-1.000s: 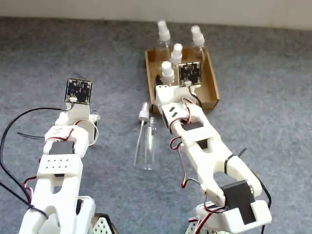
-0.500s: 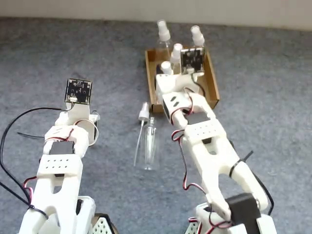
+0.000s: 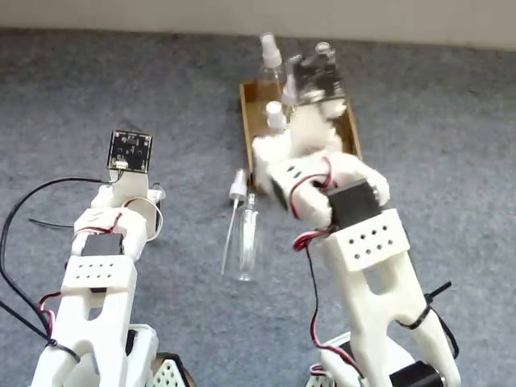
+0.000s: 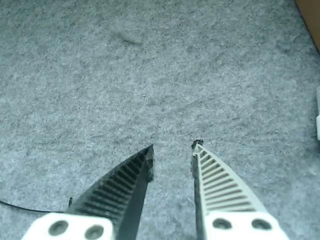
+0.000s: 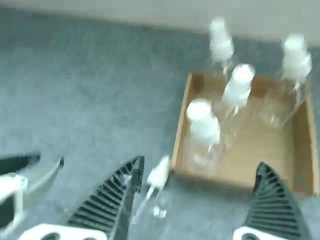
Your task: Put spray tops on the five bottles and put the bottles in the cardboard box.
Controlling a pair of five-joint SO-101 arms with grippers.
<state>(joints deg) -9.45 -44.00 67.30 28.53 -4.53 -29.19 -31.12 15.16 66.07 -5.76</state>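
Several clear bottles with white spray tops (image 5: 202, 120) stand in the cardboard box (image 5: 300, 175), also seen at the far middle of the table as the box (image 3: 355, 153). One more clear bottle (image 3: 245, 242) lies on the carpet in front of the box, its loose spray top (image 3: 238, 185) resting at its neck. My right gripper (image 5: 199, 165) hangs high above the box's near edge, open wide and holding nothing. Low over bare carpet, well left of the lying bottle, my left gripper (image 4: 173, 148) is open and holds nothing.
Grey carpet (image 3: 451, 210) covers the table, with free room on both sides of the box. A black cable (image 3: 32, 197) trails by the left arm. The far edge of the table meets a pale wall (image 3: 161, 12).
The right arm has risen and drawn its gripper back toward the near side of the table. The left arm and the lying bottle have not moved.
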